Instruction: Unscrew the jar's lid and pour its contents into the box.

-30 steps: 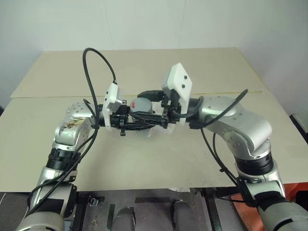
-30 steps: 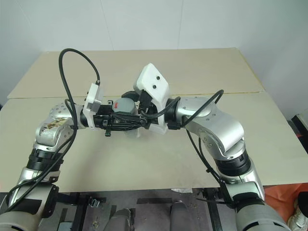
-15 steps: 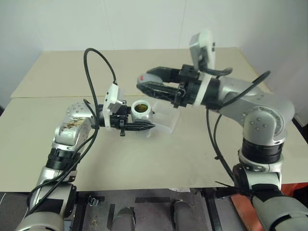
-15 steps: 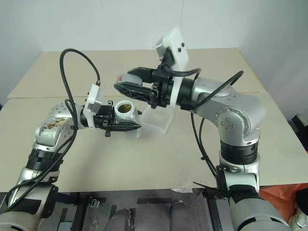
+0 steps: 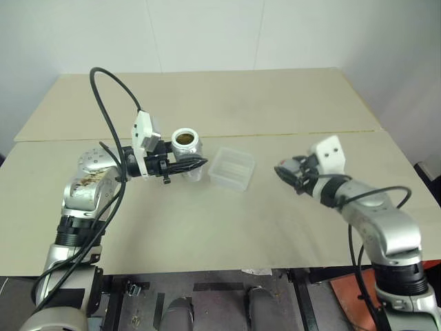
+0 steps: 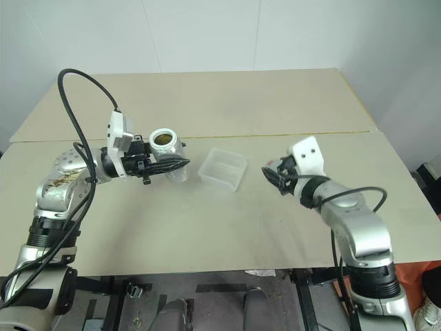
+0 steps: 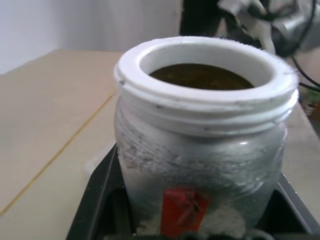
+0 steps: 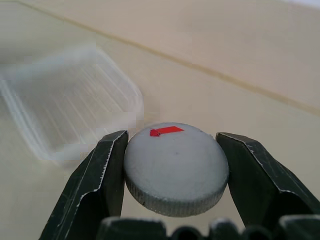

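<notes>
Left tool (image 5: 196, 164), seen from the head, grips the open jar (image 5: 186, 141) upright left of the box (image 5: 231, 168) on the surface (image 5: 207, 227). Its wrist view adds brown contents (image 7: 201, 78). Right wrist view: right tool (image 8: 173, 172) clamps the lid (image 8: 176, 167).

Box (image 5: 231, 168) sits on the tabletop (image 5: 207, 227), centre. Jar (image 5: 186, 142) is just left of it, upright, clamped in the left pincer (image 5: 196, 164), contents (image 7: 201, 78) inside. Right pincer (image 5: 284, 172) is right of the box and apart from it, above the tabletop, with the lid (image 8: 176, 167) between its fingers.
</notes>
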Available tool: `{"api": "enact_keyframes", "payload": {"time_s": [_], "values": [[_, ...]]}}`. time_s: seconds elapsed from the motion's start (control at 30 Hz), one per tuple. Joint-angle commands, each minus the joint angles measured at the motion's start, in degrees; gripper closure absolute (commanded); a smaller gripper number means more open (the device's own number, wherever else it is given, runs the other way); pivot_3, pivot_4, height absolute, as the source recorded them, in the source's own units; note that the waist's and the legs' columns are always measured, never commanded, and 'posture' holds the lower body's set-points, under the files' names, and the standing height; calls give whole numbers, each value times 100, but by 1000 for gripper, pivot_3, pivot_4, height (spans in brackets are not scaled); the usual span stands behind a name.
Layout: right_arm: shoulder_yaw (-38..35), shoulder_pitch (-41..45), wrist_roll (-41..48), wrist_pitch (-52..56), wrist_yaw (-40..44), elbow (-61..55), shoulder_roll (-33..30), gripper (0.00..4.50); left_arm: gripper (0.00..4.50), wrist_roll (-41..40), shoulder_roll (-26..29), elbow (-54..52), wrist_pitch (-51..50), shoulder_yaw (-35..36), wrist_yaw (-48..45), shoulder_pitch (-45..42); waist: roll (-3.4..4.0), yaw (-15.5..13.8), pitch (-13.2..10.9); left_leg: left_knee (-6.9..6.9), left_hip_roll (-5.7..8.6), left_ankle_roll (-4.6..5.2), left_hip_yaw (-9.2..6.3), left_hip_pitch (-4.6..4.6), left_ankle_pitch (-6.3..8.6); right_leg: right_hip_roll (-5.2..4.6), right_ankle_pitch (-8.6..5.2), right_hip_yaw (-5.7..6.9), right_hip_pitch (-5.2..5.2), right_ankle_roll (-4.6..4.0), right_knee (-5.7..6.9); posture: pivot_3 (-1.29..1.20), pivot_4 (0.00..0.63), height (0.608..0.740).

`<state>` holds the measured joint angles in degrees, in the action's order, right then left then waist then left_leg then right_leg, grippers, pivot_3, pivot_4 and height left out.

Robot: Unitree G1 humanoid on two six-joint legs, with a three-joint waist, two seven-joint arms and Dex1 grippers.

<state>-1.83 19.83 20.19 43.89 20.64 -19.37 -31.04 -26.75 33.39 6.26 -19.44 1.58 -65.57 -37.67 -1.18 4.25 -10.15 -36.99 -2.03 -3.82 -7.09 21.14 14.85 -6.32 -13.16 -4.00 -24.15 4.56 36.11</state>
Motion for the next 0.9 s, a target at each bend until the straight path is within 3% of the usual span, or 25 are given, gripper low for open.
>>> {"api": "enact_keyframes", "payload": {"time_s": [0.03,0.2,0.33,0.47,0.6,0.7,0.77,0.83,0.9], "values": [[105,-108,-356,-423,-243,336,281,1388,2571,92,-102,-64,143,194,431,-16,0,-12,0,0,0,0,0,1,0,0,0,0,1,0,-2,0,150,740],[136,-189,-576,-508,-163,566,340,23,2571,251,-187,-44,268,148,731,-97,0,-28,-1,0,1,-1,-1,4,0,-1,0,1,-1,1,-4,0,150,740],[-39,-214,-413,-300,243,95,-27,23,2571,589,-313,115,518,41,1117,-337,0,-38,-1,-1,2,-1,-1,4,0,-1,0,1,1,1,-5,0,150,740],[-471,134,382,563,894,-687,-622,23,2571,1802,-615,790,1510,-357,2191,-836,0,-117,-2,-3,3,-1,-2,3,-1,-1,1,3,7,2,-9,0,150,740],[-869,673,1475,1384,1421,-1059,-921,23,2571,3918,-598,2173,3712,-1243,3898,-1413,-1,-137,-2,-4,4,-1,-1,0,-1,-1,3,2,10,3,-13,0,150,740],[-967,999,1999,1772,1609,-1140,-1064,23,2571,6333,-255,3252,5027,-2507,6320,-2245,-6,-175,-4,-4,5,-1,-2,5,0,-1,4,3,8,4,-19,0,150,740],[-851,1190,2106,1783,1794,-1128,-1199,23,2571,8506,-171,3975,4827,-3976,8699,-3128,-10,-194,-10,-2,7,-1,-1,12,0,-5,6,3,7,8,-24,0,150,740],[-763,1312,2153,1769,1876,-1102,-1273,23,2571,9576,-422,4679,4484,-4869,9994,-3688,-22,-313,-33,-20,19,-1,-6,28,-1,-10,17,5,0,21,-27,0,150,740],[-715,1393,2176,1763,1885,-1081,-1292,23,2571,10112,-760,5355,4298,-5450,10763,-4018,-22,-368,-33,-23,21,-1,-3,28,0,-13,18,4,10,27,-34,0,150,740]]}}
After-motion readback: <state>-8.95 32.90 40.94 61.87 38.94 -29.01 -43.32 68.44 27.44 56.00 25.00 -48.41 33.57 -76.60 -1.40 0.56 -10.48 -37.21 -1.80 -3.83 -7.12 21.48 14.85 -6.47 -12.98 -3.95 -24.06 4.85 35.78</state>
